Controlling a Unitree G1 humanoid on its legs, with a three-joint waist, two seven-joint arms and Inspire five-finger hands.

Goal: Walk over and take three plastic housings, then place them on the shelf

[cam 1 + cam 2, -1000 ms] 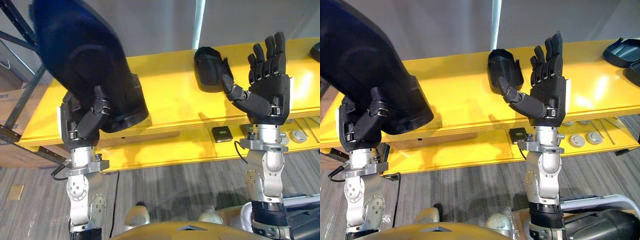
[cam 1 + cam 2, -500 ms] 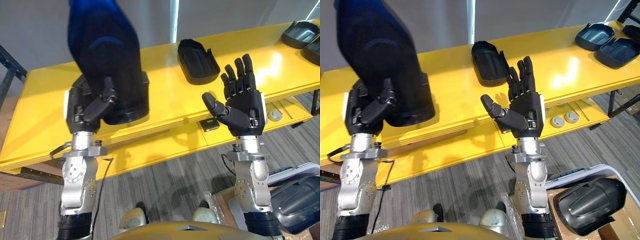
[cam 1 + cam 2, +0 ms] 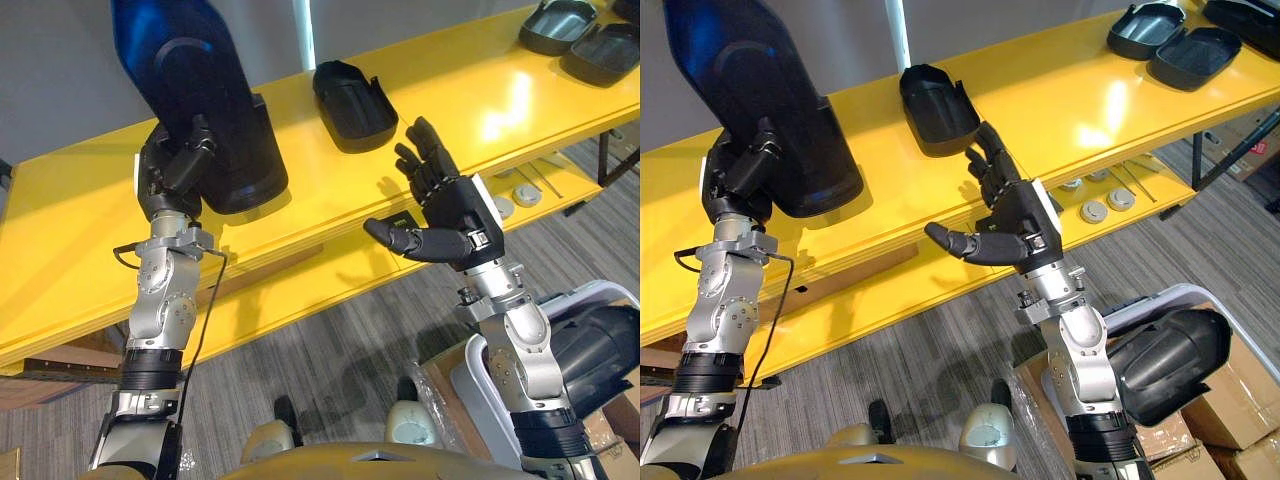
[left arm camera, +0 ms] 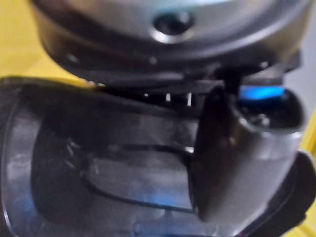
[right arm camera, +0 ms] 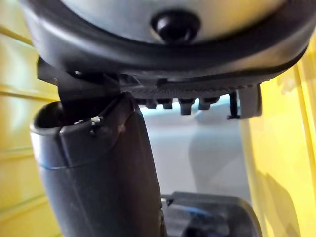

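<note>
**Left hand has a housing; right hand is open and empty**

I have my left hand (image 3: 172,172) raised over the yellow shelf (image 3: 60,230), with its fingers (image 3: 195,150) and thumb clamped on a large black housing (image 3: 195,80). The housing stands on end above those fingers, its wide end down beside them. I cannot tell whether that end touches the shelf. In the left wrist view the thumb (image 4: 237,153) presses against the housing's hollow inner side.

My right hand (image 3: 452,205) holds nothing. Its fingers (image 3: 425,160) are straight and spread apart, and its thumb (image 3: 400,238) sticks out to the side. The hand hangs over the shelf's front edge.

Just past those fingertips a second housing (image 3: 352,92) lies on the shelf, near the fingers but not touching them. In the right wrist view it sits beyond the thumb.

Well apart from the right fingers, out on their little-finger side, a third housing (image 3: 1145,28) and a fourth housing (image 3: 1195,58) lie just beside each other at the far end of the shelf.

Small round discs (image 3: 1095,210) rest on the shelf's lower tier, on that same side of the right fingers.

Behind the right fingers, down by the wrist and forearm, a fifth housing (image 3: 1165,360) sits in a white bin (image 3: 1140,297) on the floor. Cardboard boxes (image 3: 1230,400) stand beside it.
</note>
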